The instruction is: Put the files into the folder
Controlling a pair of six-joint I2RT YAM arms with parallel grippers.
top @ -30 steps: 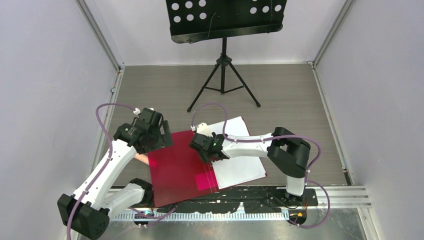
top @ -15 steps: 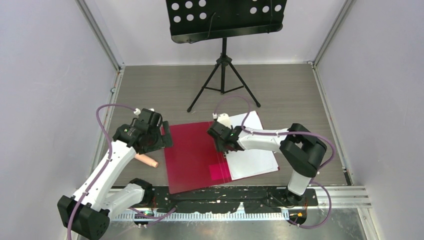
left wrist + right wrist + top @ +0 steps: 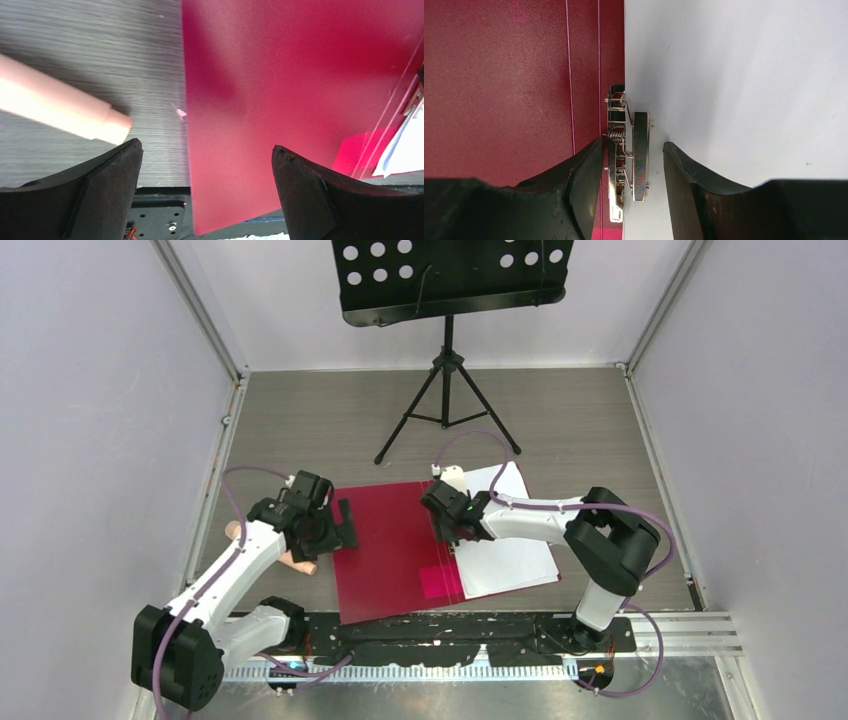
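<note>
Crimson-red folder (image 3: 390, 540) with a lighter pink patch (image 3: 437, 581), plain white files (image 3: 510, 550), silvery metal clip (image 3: 626, 150), grey wood-grain worktop (image 3: 330, 420), pale pink cylinder (image 3: 60, 107), black music stand (image 3: 450, 270) dotted with round white holes, white arms (image 3: 235, 575) with black joints, purple cables (image 3: 656, 645)

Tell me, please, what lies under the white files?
The right half of the folder, mostly hidden by the files; only its metal clip shows at their left edge.

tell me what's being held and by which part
Left gripper: open, nothing. Right gripper straddles the metal clip of the folder; whether it pinches it cannot be told.
</note>
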